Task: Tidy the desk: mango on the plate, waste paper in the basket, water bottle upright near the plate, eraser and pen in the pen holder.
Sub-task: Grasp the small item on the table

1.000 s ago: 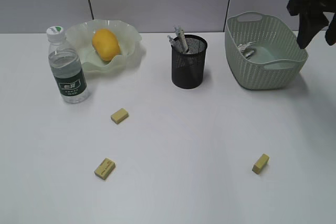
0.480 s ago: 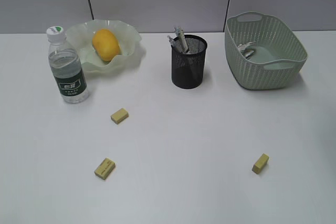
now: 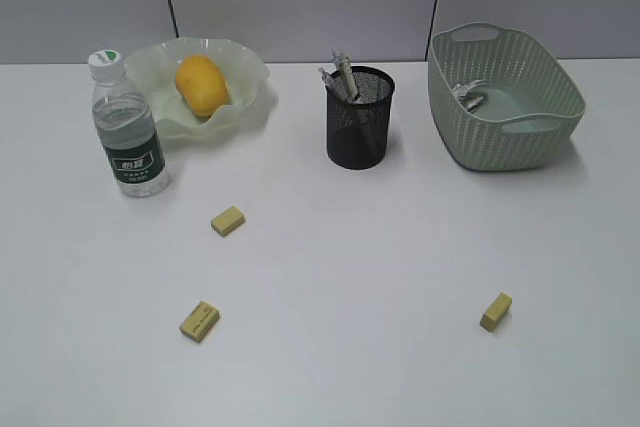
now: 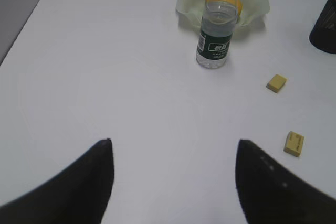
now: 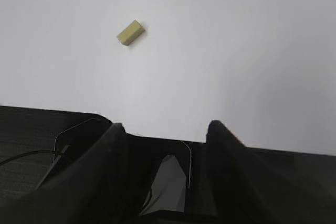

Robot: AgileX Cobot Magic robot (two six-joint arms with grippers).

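Observation:
The yellow-orange mango point(image 3: 201, 84) lies in the ruffled pale green plate point(image 3: 250, 72). Left of the plate the water bottle point(image 3: 128, 129) stands upright. Pens point(image 3: 341, 75) stick out of the black mesh pen holder point(image 3: 360, 118). The waste paper point(image 3: 470, 94) lies inside the sage-green basket point(image 3: 505, 142). Three yellow erasers point(image 3: 228, 220) point(image 3: 199, 321) point(image 3: 496, 311) lie on the desk point(image 3: 350, 267). No gripper shows in the exterior view. My left gripper point(image 4: 174, 141) stands open over bare desk, short of the bottle point(image 4: 215, 35). My right gripper point(image 5: 165, 124) is open and empty at the desk's edge, an eraser point(image 5: 130, 32) ahead.
In the left wrist view two erasers point(image 4: 276, 82) point(image 4: 294, 144) lie to the right, the pen holder point(image 4: 325, 27) at the far right. Dark equipment with a cable point(image 5: 31, 156) fills the space below the desk edge in the right wrist view.
The right arm, a second ago at the upper right above the basket, has drawn out of the exterior view. Nothing on the desk has moved.

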